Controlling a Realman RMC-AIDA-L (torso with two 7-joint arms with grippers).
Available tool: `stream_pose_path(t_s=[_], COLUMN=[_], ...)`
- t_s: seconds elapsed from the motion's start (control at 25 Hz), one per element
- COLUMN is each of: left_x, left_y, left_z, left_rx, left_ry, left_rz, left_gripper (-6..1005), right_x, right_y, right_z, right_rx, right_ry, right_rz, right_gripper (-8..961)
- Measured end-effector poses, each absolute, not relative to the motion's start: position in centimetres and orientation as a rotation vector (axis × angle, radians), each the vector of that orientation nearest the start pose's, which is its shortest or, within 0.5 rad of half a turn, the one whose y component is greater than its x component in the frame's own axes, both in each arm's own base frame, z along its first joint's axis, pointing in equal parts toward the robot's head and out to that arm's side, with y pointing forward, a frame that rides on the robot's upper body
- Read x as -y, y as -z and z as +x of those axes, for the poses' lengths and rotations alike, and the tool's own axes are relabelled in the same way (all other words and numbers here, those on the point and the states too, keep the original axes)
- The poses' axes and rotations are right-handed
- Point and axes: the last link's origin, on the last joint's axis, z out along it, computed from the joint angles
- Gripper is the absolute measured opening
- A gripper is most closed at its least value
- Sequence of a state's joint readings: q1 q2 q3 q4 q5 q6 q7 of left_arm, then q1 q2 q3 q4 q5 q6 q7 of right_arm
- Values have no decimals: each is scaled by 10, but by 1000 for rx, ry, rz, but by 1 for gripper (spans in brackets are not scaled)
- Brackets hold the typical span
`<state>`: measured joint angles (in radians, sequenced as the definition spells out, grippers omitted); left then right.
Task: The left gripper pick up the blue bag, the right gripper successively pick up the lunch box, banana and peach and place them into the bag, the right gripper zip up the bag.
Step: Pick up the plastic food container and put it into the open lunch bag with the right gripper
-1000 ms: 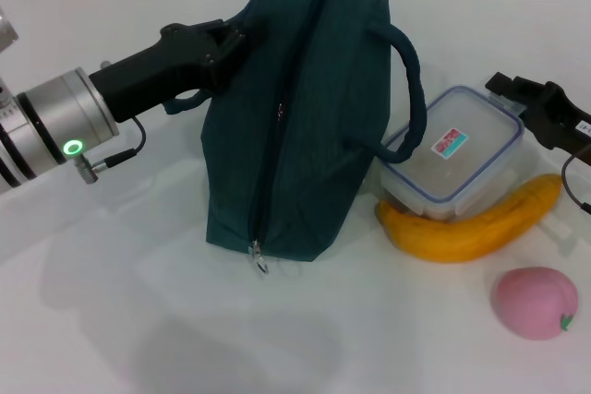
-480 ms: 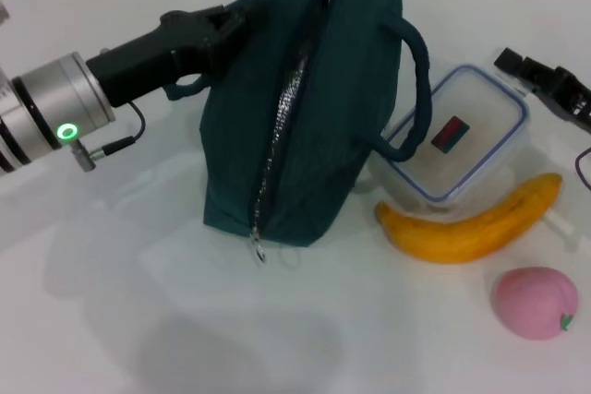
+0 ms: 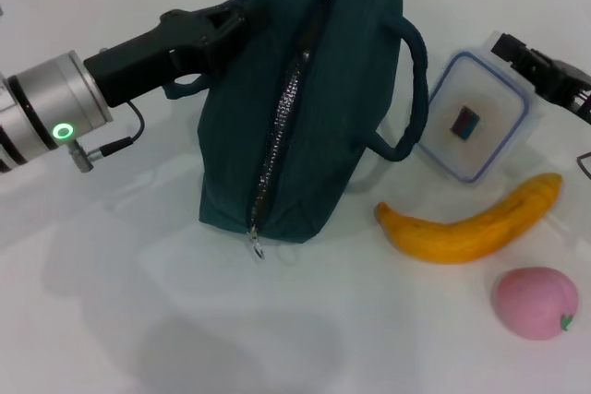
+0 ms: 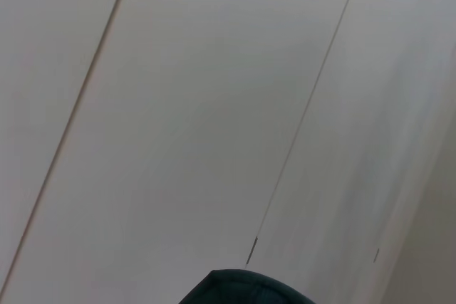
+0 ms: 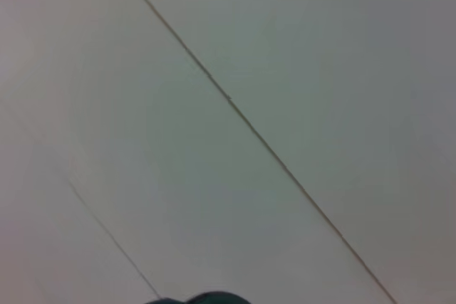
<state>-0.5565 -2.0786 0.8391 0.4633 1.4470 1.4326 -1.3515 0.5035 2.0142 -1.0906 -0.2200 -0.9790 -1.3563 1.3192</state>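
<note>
The blue bag point(image 3: 305, 108), dark teal, stands in the middle of the table in the head view, its zip point(image 3: 277, 136) parted along the top. My left gripper point(image 3: 229, 27) is shut on the bag's upper left edge. A sliver of the bag point(image 4: 242, 291) also shows in the left wrist view. The clear lunch box point(image 3: 473, 117) with its blue-rimmed lid hangs tilted on edge, right of the bag. My right gripper point(image 3: 528, 54) is shut on its far corner. The banana point(image 3: 471, 226) and the pink peach point(image 3: 534, 302) lie on the table below the box.
One bag handle point(image 3: 412, 89) loops out toward the lunch box. The zip pull point(image 3: 256, 246) hangs at the bag's near end. White table point(image 3: 138, 320) lies bare in front and to the left. Both wrist views mostly show a pale wall.
The right gripper has raised the lunch box off the banana and tipped it onto its edge. The bag has been pulled slightly up and its zip has spread open.
</note>
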Motion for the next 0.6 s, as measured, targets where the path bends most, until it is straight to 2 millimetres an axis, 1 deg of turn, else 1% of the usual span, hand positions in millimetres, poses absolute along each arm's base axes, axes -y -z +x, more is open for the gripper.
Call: stream_pose_path(t_s=[0.16,0.44,0.6], left_x=[-357,-357,-357], left_y=[5,5,6], left_z=[-230,-230,-230], left_rx=[757,757,757], left_ry=[1195,1192,1188], left_rz=[-2383,-2384,-2387], left_gripper=[41,40,40], right_x=[-343,-347,-356], right_y=[-6,-27,-42], right_z=[275,264,245], right_rx=[-1010,-898,-782], right_ry=[-1348,-1448,-1535], right_rz=[-2048,-2021,-2023], right_gripper=[95,95,94])
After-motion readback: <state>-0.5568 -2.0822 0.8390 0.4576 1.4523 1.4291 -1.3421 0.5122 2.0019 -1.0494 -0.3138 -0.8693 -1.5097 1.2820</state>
